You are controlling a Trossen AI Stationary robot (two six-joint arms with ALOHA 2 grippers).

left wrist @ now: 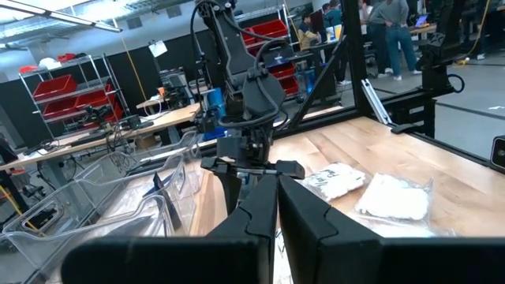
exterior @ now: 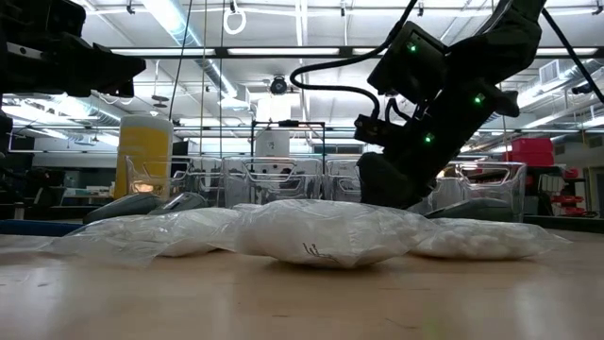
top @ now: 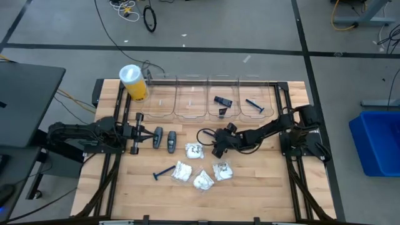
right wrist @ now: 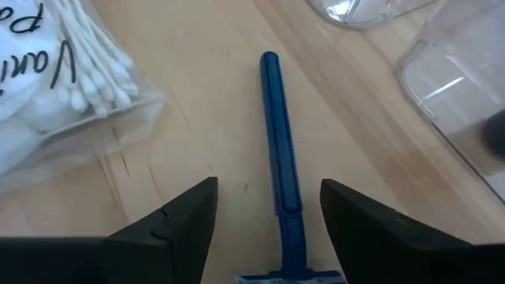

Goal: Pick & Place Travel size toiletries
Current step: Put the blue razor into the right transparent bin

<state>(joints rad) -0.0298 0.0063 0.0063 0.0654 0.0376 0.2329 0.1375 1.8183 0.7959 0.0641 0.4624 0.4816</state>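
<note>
Wood table [top: 125, 187] on a grey floor [top: 250, 25]. Yellow cylinder [top: 134, 84] with white lid stands upright at the table's far left corner, just beside a row of clear bins [top: 187, 97] along the far edge. Blue bin [top: 378, 140] sits on the floor, well right of the table. Cables [top: 125, 9] lie on the floor beyond. Red bins [left wrist: 55, 87] on shelving and people [left wrist: 390, 31] stand in the room behind.

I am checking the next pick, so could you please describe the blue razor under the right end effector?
The blue razor is thin, plastic-looking, with a rounded handle end and a wider head partly out of view. It lies flat on the wooden table, between the open fingers of the right end effector, untouched by them. A clear packet of cotton swabs lies beside it, apart.
</note>
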